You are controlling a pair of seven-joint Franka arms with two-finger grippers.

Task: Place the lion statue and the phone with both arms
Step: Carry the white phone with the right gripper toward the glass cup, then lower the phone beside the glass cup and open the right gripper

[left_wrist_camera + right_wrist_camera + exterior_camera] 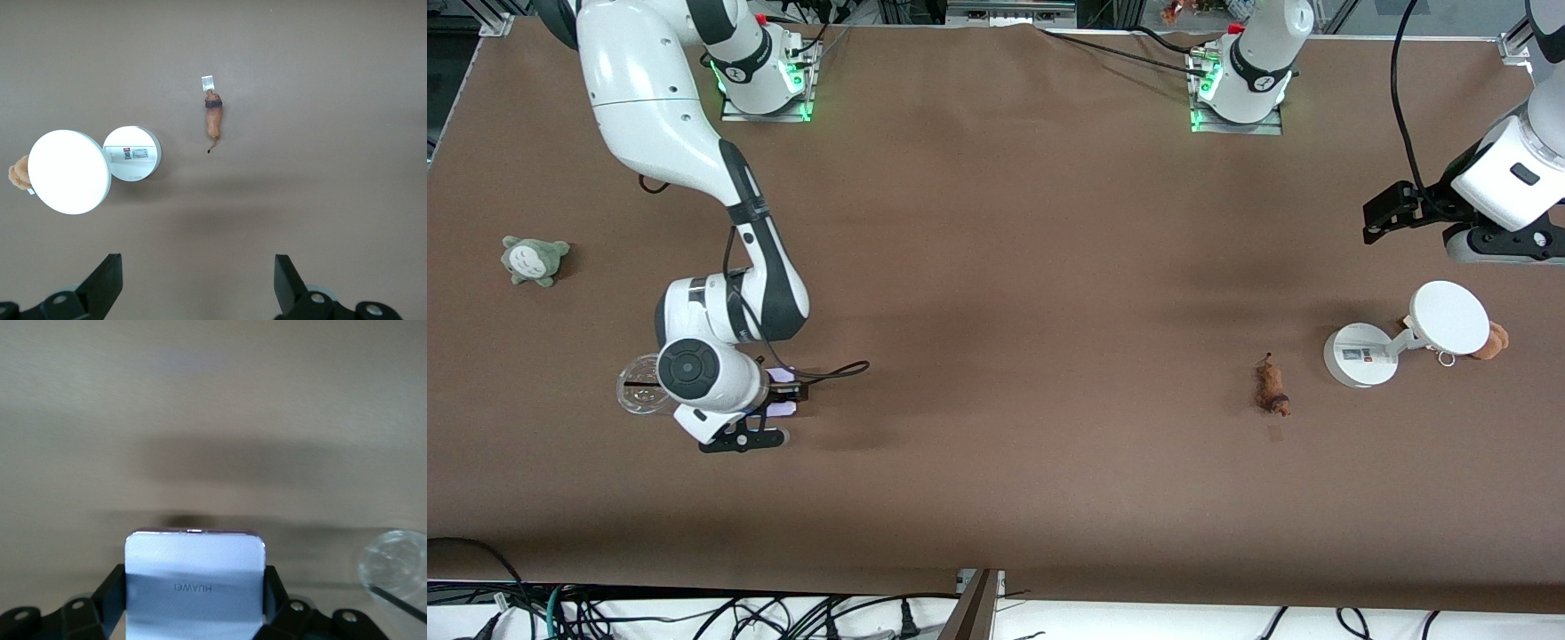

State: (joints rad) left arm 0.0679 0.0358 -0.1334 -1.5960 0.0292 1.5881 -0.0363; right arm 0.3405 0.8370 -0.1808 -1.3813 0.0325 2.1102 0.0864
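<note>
A: Front view? 
B: The right gripper (783, 400) clamps the flat pale lavender phone (783, 391) at the right arm's end, beside a clear glass dish (636, 391); the small brown-orange lion statue (1272, 388) lies near the white round stand (1360, 356).

A: Wrist views? 
B: The left gripper (197, 283), jaws apart, hangs high over the table with the lion in sight; I judge it must descend onto it next. The right wrist view shows the phone (195, 587) held.

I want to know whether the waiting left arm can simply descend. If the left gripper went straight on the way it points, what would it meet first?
Probably bare table. The open left gripper points down at cloth between the lion statue and itself; the white round stand lies off to one side.
</note>
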